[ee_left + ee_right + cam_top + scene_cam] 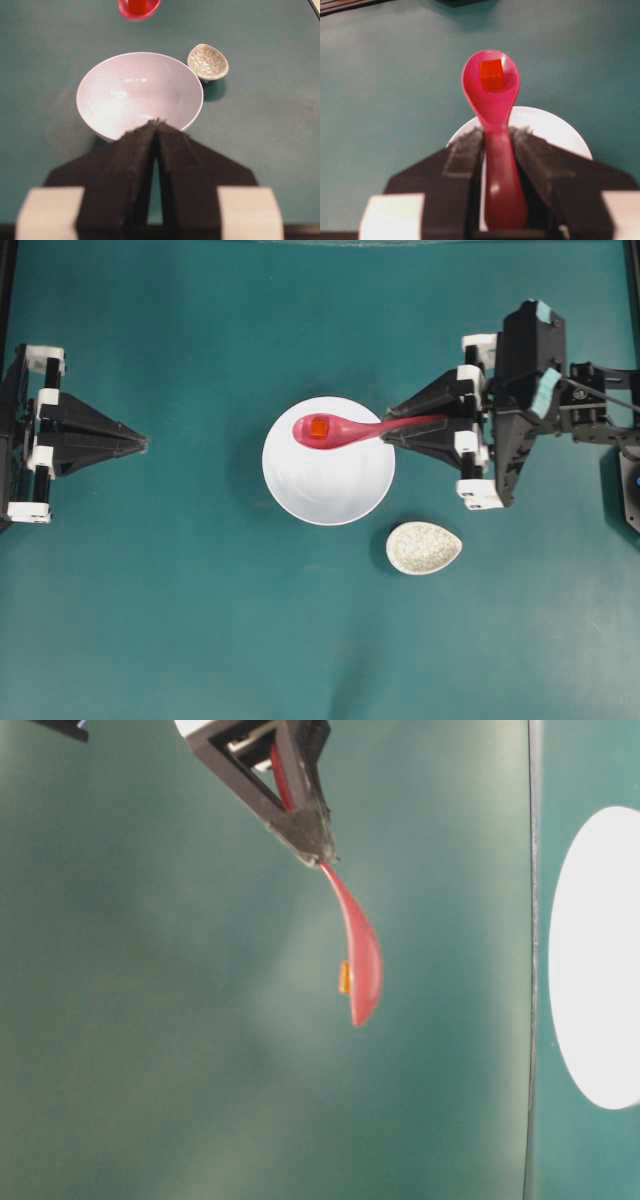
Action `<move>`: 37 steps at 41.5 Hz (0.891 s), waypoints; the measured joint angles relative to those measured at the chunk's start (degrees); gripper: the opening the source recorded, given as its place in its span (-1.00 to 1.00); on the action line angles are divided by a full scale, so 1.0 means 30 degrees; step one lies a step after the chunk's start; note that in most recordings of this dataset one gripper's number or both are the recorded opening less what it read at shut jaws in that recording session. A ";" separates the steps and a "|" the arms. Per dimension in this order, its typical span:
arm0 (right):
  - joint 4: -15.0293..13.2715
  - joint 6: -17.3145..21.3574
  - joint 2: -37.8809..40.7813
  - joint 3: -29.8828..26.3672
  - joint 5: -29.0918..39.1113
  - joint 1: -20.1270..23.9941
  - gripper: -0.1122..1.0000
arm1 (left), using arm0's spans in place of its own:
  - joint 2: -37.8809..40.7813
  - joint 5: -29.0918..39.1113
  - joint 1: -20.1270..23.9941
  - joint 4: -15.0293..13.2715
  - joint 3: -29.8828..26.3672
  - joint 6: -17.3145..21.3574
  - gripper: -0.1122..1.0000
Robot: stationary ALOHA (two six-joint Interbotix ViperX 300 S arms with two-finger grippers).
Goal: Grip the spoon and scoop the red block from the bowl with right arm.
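My right gripper (385, 430) (496, 131) is shut on the handle of the glossy pink-red spoon (345, 429) (494, 100) (362, 955). The spoon is held in the air above the white bowl (330, 485) (555, 131) (125, 95). The small red block (319, 428) (492, 75) (344, 978) lies in the spoon's oval scoop. Nothing shows inside the bowl itself. My left gripper (145, 443) (157, 121) rests at the far left, its fingertips pressed together with nothing between them, pointing at the bowl.
A speckled grey-white egg-shaped spoon rest (423, 547) (207, 61) sits on the teal table just right of and below the bowl. The table's black frame (6, 280) runs along the left edge.
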 measured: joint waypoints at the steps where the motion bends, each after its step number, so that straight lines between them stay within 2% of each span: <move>1: 0.0000 0.0000 -0.0059 0.0029 0.0000 0.0000 -0.35 | 0.0000 0.0000 0.0000 0.0000 0.0000 0.0000 -0.79; 37: 0.0000 -0.0059 -0.0820 0.0146 0.0498 0.0029 -0.35 | 0.0000 -0.0264 0.0000 0.0000 0.0000 -0.0029 -0.79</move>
